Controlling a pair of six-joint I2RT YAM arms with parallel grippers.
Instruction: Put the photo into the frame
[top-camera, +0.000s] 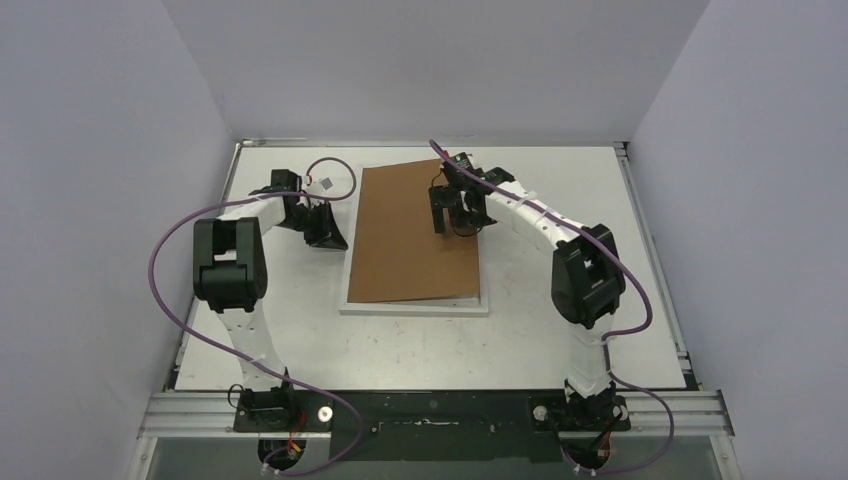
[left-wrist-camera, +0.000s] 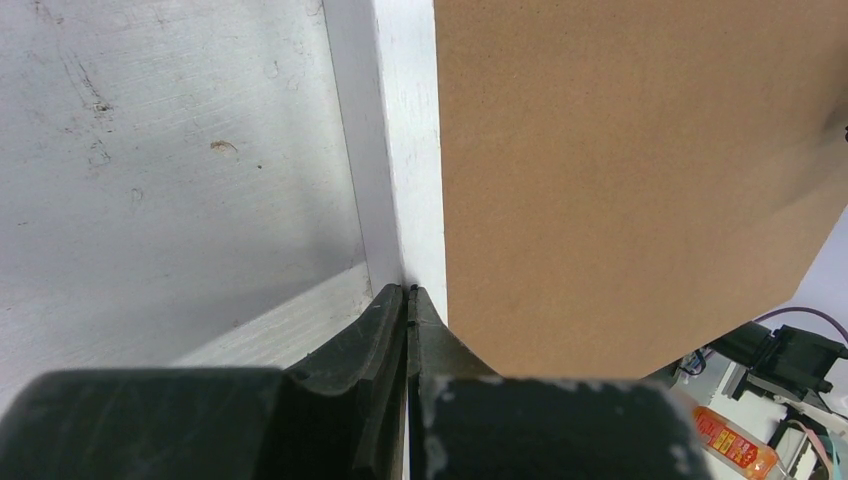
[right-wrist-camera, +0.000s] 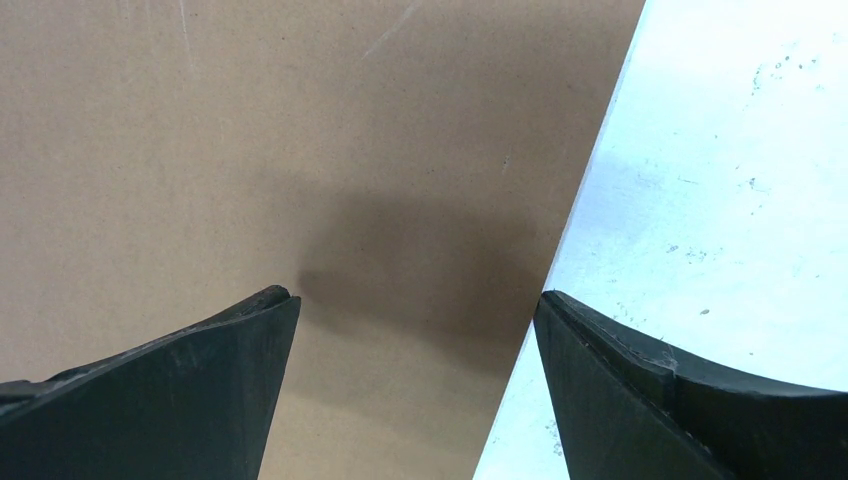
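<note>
Board (top-camera: 415, 235) askew on frame (top-camera: 415, 306), unseated; photo hidden. Left gripper (left-wrist-camera: 410, 293) shut, empty; right gripper (right-wrist-camera: 415, 305) wide, empty.

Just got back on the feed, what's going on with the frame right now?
The frame lies flat on the table, and the brown backing board lies over it, covering most of it. The left gripper is shut, with its tips at the frame's left edge. The right gripper hangs open over the board's right edge and holds nothing. The photo is not in view.

Brown backing board (top-camera: 410, 240), white table (top-camera: 400, 350).
</note>
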